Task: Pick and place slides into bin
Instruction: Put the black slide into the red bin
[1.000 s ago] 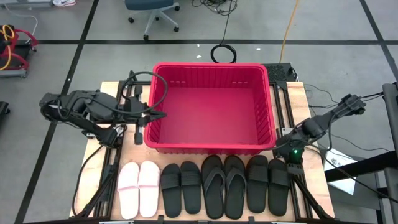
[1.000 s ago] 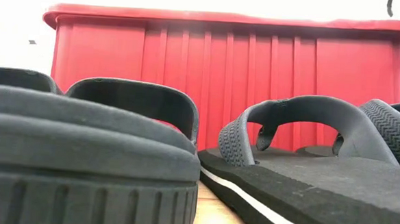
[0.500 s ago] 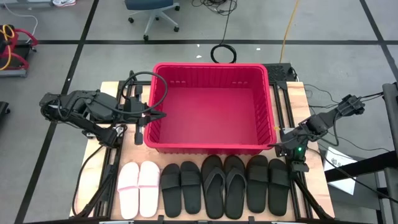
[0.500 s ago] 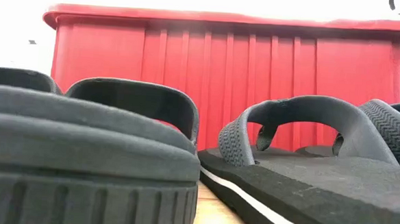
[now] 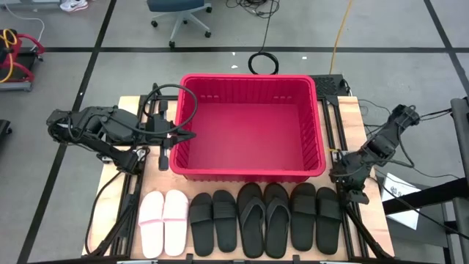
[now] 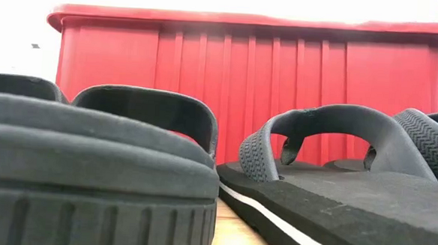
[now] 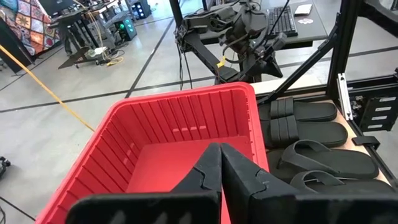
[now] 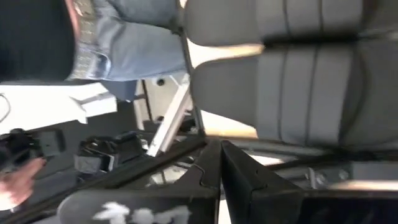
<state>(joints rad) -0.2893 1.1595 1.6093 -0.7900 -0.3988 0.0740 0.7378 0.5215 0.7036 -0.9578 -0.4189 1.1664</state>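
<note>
The red bin (image 5: 249, 128) stands in the middle of the table, with nothing in it. The slides lie soles down in a row along the near edge: the pale pink pair (image 5: 163, 222), a black wide-strap pair (image 5: 213, 220), the black flip-flop pair (image 5: 264, 218) and a second black wide-strap pair (image 5: 316, 215). My left gripper (image 5: 187, 135) is shut and empty over the bin's left rim; it also shows in its wrist view (image 7: 221, 165). My right gripper (image 5: 343, 182) is shut and empty by the bin's near right corner, just beyond the rightmost pair; it also shows in its wrist view (image 8: 221, 163).
The low view shows the bin's near wall (image 6: 251, 87) behind a wide-strap slide (image 6: 90, 153) and a flip-flop (image 6: 337, 166). A person in jeans (image 8: 124, 37) and a hand (image 8: 15, 180) show beyond the table. Frame rails (image 5: 344, 110) run beside the bin's right wall.
My right arm has turned at the wrist and its elbow has swung a little toward the bin and the far edge. Its gripper stays by the bin's near right corner. The slides and the bin have not moved.
</note>
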